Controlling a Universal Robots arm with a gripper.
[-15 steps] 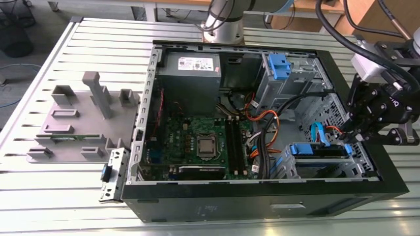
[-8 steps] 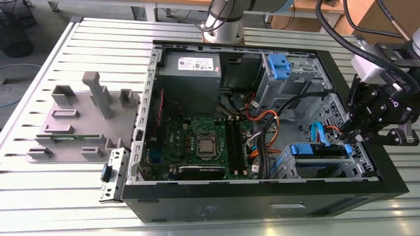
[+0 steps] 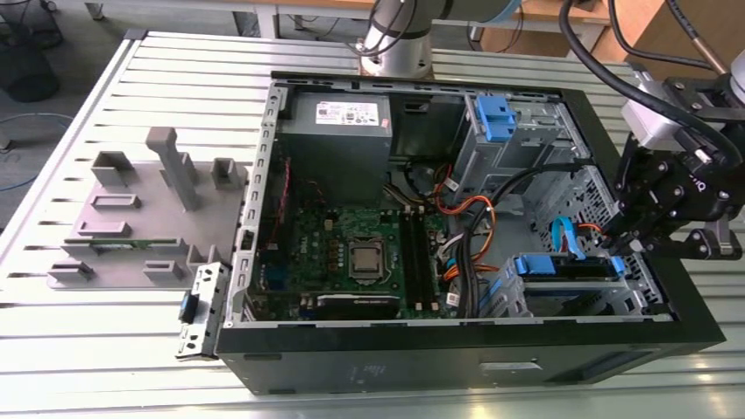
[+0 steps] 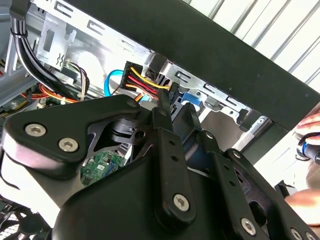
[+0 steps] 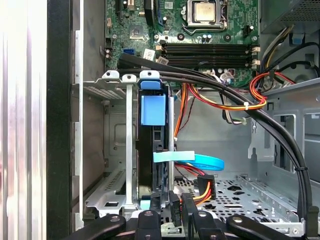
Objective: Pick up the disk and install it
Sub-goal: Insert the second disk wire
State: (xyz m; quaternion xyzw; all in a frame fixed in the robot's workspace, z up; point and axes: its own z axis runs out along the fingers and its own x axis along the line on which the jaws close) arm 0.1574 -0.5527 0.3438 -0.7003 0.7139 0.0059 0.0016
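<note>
The disk (image 3: 566, 266), a drive in a blue carrier, sits in the metal drive cage (image 3: 605, 297) at the case's corner on the exterior view's right. In the first wrist view the disk (image 5: 148, 165) stands on edge in a cage slot, its blue carrier tab (image 5: 153, 110) showing. My gripper (image 3: 619, 240) hangs just above the cage, beside the disk. Its black fingertips (image 5: 175, 205) are apart, open with a gap between them. In the second wrist view the gripper (image 4: 172, 102) is next to a power connector (image 4: 135, 75) with red, yellow and black wires.
The open black computer case (image 3: 466, 345) holds a motherboard (image 3: 355, 244), a grey power supply (image 3: 338, 118) and thick black cables (image 5: 225, 92). A blue latch (image 3: 495, 118) sits on the upper cage. A grey fixture (image 3: 140, 209) lies beside the case. A person's hand (image 4: 310, 135) is nearby.
</note>
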